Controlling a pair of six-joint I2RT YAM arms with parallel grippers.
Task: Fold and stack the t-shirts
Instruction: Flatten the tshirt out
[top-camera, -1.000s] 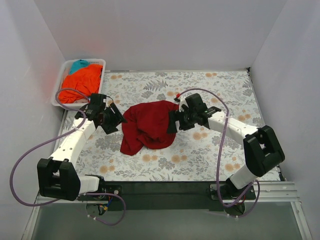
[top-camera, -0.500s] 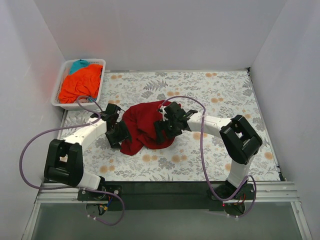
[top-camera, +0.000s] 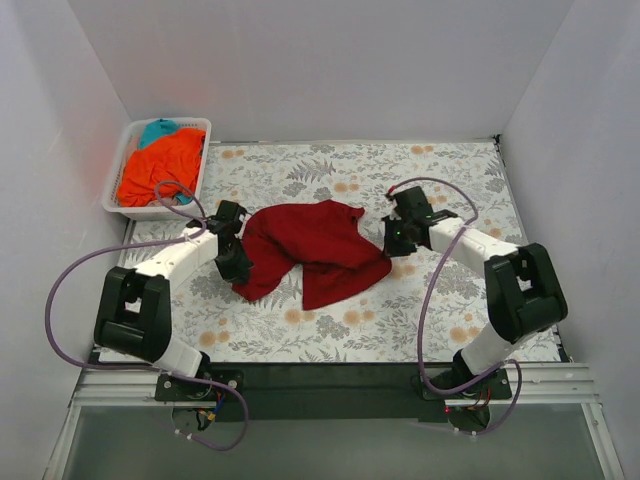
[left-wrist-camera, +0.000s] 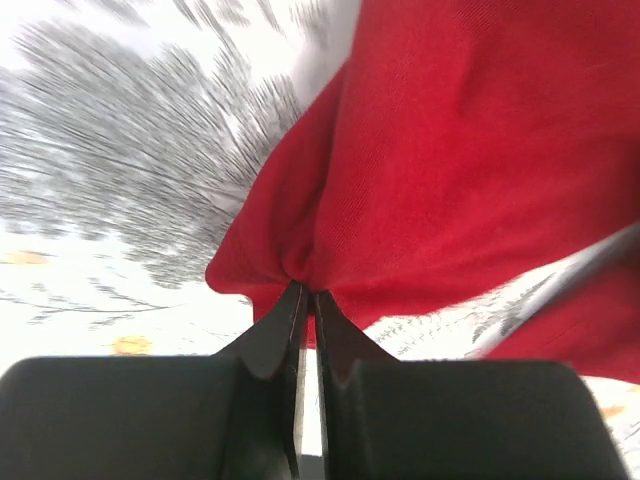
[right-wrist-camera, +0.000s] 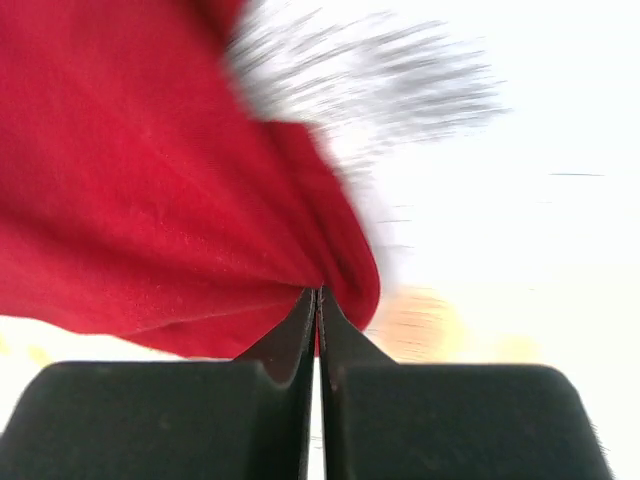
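Top external view shows the dark red t-shirt (top-camera: 318, 250) in the middle of the floral tablecloth (top-camera: 450, 180), crumpled and spread sideways between the two claws. The left gripper (top-camera: 240, 270) is at the left end of the shirt, the right gripper (top-camera: 390, 245) at its right edge. In the left wrist view the fingers of the left gripper (left-wrist-camera: 308, 300) are pressed together with a fold of red cloth pinched at their tips. In the right wrist view the right gripper (right-wrist-camera: 317, 300) is the same, clamped on the hem. Both arms reach forward low over the table and bend inward, their wrists turned toward the shirt. At the far left corner stands the white basket (top-camera: 205, 125) with the orange t-shirt (top-camera: 160, 165) and, behind it, the teal t-shirt (top-camera: 157, 130) inside.
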